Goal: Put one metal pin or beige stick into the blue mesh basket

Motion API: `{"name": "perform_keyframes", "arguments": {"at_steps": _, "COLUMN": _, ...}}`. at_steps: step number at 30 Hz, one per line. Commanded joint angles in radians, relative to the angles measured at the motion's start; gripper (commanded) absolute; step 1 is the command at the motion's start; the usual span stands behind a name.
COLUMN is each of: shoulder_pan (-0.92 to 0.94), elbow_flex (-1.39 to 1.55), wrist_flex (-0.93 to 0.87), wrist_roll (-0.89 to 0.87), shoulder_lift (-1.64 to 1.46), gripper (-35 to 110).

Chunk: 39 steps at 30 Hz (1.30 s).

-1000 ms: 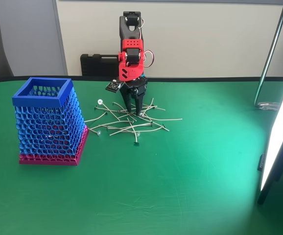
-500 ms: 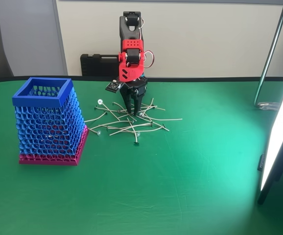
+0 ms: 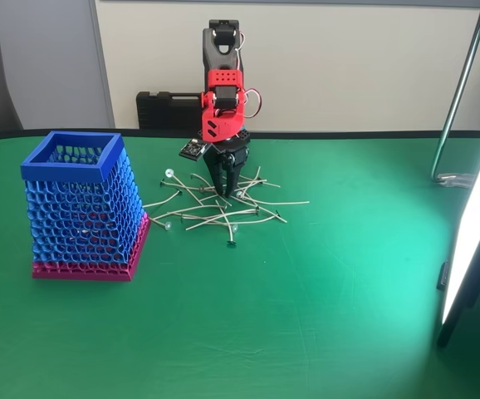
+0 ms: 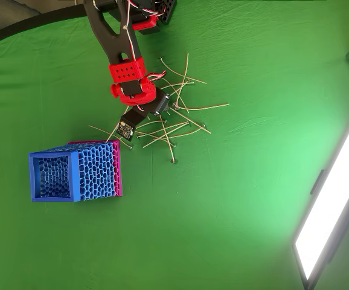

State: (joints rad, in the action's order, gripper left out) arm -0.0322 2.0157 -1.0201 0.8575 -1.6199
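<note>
In the fixed view, the blue mesh basket [image 3: 82,208] is seen standing upright at the left of the green table [image 3: 306,316], well apart from the gripper [image 3: 226,188], which is lowered into the scattered pile of beige sticks [image 3: 223,212] to its right. The dark fingers are drawn close together among the sticks, but whether one is pinched between them cannot be told. In the overhead view, the fingertips are hidden under the red wrist [image 4: 132,90], and the basket [image 4: 75,176] lies below and left of it. A lit panel [image 3: 472,241] is cut off at the right edge.
</note>
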Motion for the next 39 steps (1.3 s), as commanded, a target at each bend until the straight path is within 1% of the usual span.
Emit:
{"name": "perform_keyframes", "arguments": {"at_steps": 1, "shoulder_pan": 0.003, "elbow_flex": -0.006, "wrist_flex": 0.006, "wrist_roll": -0.002, "shoulder_lift": -0.003, "gripper": 9}}
{"name": "perform_keyframes", "arguments": {"at_steps": 8, "shoulder_pan": 0.002, "elbow_flex": -0.006, "wrist_flex": 0.018, "wrist_roll": -0.005, "shoulder_lift": -0.003, "gripper": 1}}
{"name": "perform_keyframes", "arguments": {"at_steps": 16, "shoulder_pan": 0.002, "elbow_flex": -0.008, "wrist_flex": 0.041, "wrist_roll": -0.031, "shoulder_lift": -0.020, "gripper": 1}}
{"name": "perform_keyframes", "arguments": {"at_steps": 31, "shoulder_pan": 0.008, "elbow_flex": -0.038, "wrist_flex": 0.029, "wrist_roll": -0.081, "shoulder_lift": -0.104, "gripper": 1}}
{"name": "perform_keyframes", "arguments": {"at_steps": 39, "shoulder_pan": 0.009, "elbow_flex": -0.055, "wrist_flex": -0.026, "wrist_roll": -0.097, "shoulder_lift": -0.179, "gripper": 1}}
